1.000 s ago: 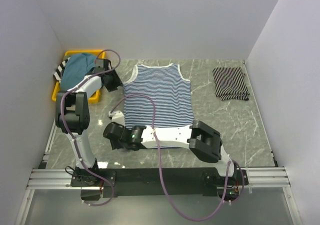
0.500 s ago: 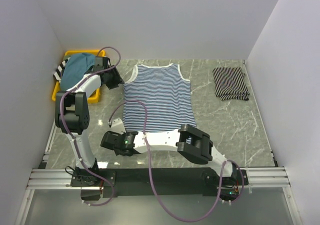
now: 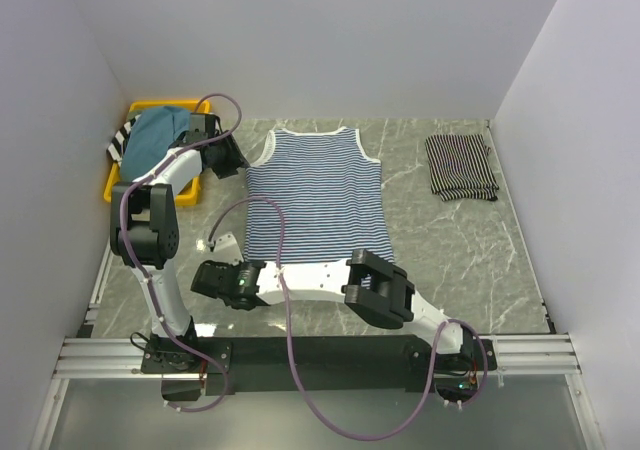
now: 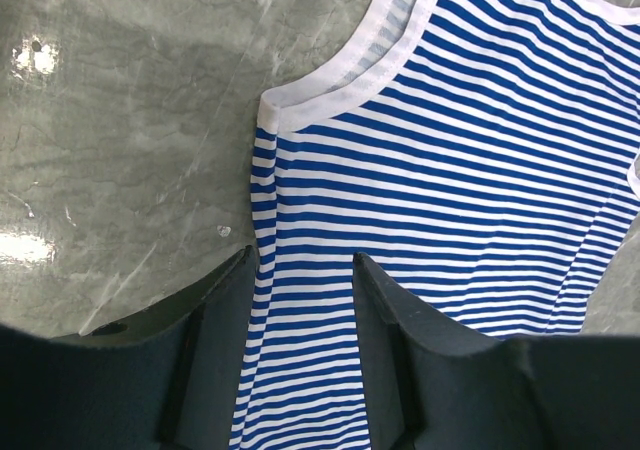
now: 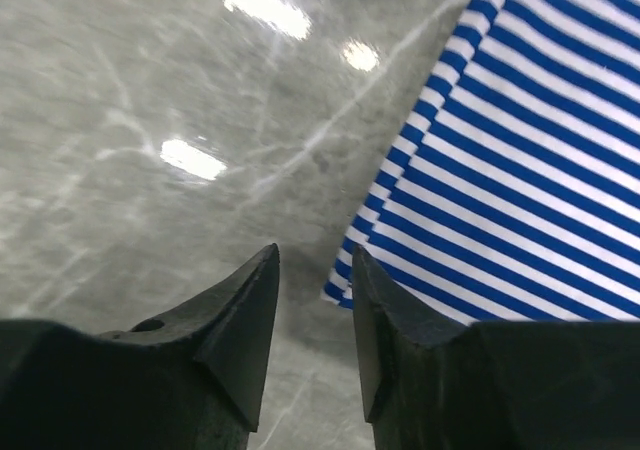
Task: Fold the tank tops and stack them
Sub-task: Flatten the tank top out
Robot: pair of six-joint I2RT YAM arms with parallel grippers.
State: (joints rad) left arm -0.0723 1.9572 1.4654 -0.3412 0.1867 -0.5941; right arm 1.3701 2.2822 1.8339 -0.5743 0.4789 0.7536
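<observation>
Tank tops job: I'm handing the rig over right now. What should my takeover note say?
Left gripper: open, over the left edge of the blue-and-white striped top, below its armhole.
Right gripper: open, at that top's near-left hem corner.
Done: black striped top folded, far right.
Left: fold the spread top and stack it; the teal top and a striped garment are in the yellow bin.

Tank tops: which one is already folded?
The black one with thin white stripes, at the far right. It is a small folded rectangle; the blue-striped one lies spread flat in the middle, and the teal one is heaped in the yellow bin.
</observation>
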